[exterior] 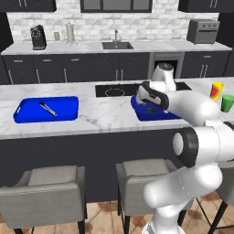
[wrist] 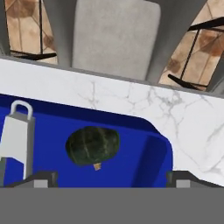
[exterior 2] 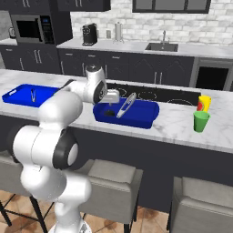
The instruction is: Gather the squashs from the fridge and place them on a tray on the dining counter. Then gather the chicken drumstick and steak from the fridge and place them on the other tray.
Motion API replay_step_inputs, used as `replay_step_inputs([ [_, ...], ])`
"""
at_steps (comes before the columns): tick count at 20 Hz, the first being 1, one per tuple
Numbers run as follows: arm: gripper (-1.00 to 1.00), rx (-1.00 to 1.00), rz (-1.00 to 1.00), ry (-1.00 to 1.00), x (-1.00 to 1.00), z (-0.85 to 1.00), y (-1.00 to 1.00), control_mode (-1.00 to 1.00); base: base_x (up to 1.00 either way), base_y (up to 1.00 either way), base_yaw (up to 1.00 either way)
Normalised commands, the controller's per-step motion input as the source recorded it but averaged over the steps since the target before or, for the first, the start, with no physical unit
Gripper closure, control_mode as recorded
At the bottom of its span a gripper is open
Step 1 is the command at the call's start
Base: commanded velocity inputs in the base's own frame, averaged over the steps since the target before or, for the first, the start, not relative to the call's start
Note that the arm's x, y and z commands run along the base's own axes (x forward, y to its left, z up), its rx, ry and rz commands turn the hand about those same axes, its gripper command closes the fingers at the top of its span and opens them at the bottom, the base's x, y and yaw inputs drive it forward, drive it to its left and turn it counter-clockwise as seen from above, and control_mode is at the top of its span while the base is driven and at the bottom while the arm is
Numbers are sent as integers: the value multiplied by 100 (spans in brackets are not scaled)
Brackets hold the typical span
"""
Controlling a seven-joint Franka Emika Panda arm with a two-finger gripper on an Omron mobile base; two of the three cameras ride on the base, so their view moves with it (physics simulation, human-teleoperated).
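Wide-open, empty jaws (wrist: 111, 177) over one dark green squash (wrist: 92, 145) in one of two blue trays (wrist: 144, 164).

The dining counter (exterior: 100, 116) carries a blue tray (exterior 2: 143, 119) directly beneath the gripper (wrist: 111, 177), another tray (exterior: 27, 114) well aside, two cups (exterior 2: 201, 114) beyond.

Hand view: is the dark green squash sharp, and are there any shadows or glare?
Hand view: the squash is fairly sharp with soft edges, no glare, no clear shadow on the tray. Right base view: the tray's near wall looks evenly lit.
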Motion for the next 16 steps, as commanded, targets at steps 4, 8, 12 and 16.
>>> replay_step_inputs([
  [4,-100,0,0,-7,-22,40,2,-100,0,0,0],
  [8,-100,0,0,-9,-62,48,0,-100,0,0,0],
  [12,-100,0,0,-9,-84,44,1,-100,0,0,0],
  [16,-100,0,0,-9,-100,23,3,-100,0,0,0],
])
